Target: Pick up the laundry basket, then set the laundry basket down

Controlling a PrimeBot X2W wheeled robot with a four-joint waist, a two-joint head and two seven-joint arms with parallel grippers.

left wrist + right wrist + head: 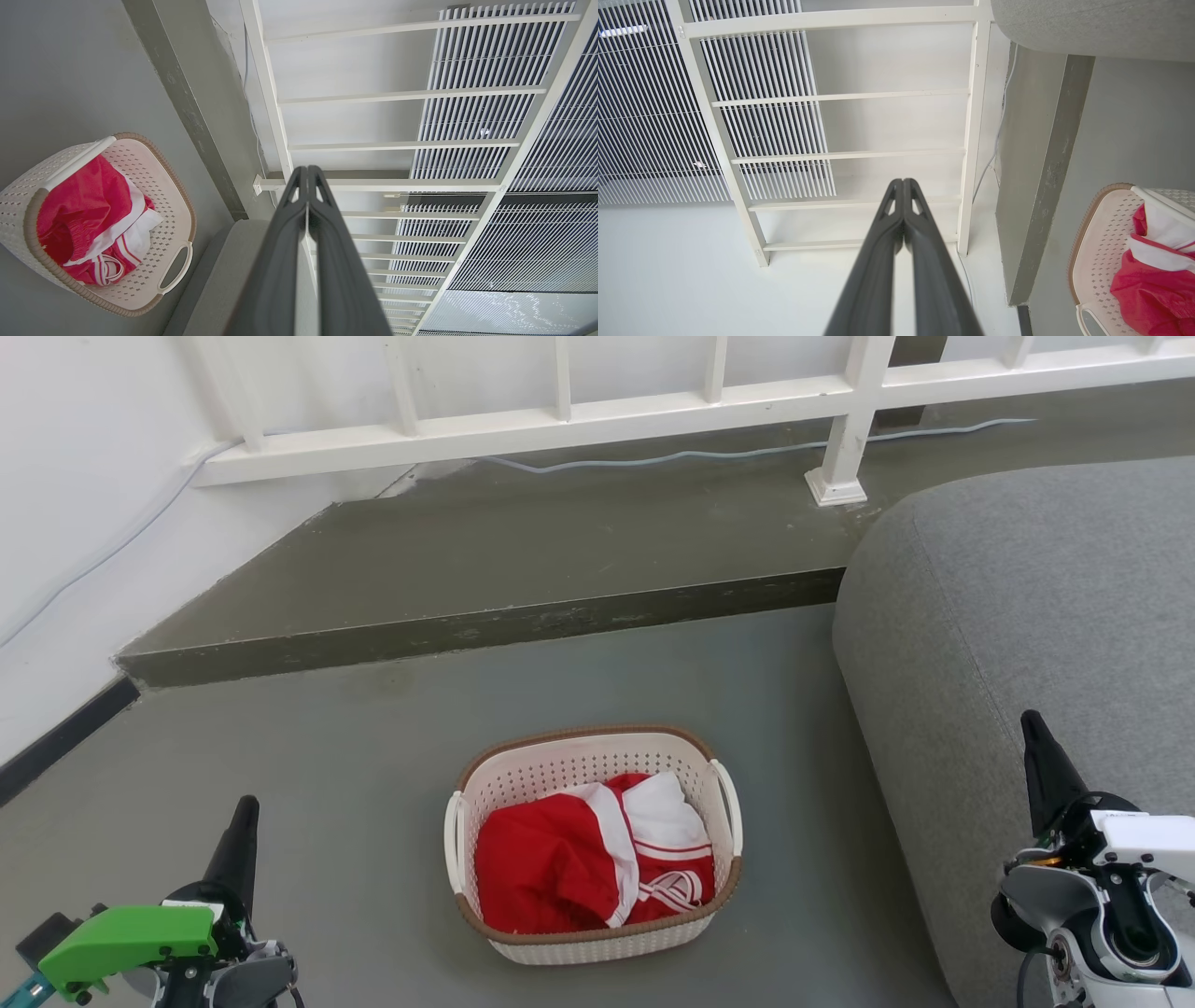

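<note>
Laundry basket: the laundry basket (560,775) is seen standing upright and level on the floor (327,784), with a red and white garment (569,868) bundled inside it.
Left gripper: the left gripper (245,812) is held well apart from the basket, on its left side and nearer the robot. Its two fingers are pressed together and nothing is gripped.
Right gripper: the right gripper (1034,733) is held well apart from the basket on its right side. Its fingers are likewise closed on nothing.
Step in hand: two stages are fitted equally, a basket waiting to be lifted and a basket already set down again and released. The pictures cannot settle which.
Next move: none can be named with confidence. It is only noted that the left loop handle (453,840) and the right loop handle (730,807) stand free, with nothing laid over them.
Surface: smooth grey flooring is seen under and all around the basket, flat and bare.
Room: a grey upholstered seat (1027,616) bulks just to the right of the basket. Beyond the basket a raised step (467,560) is crossed by a pale cable (709,453), with a white railing (560,425) behind it. A white wall (75,476) is seen far to the basket's left.
</note>
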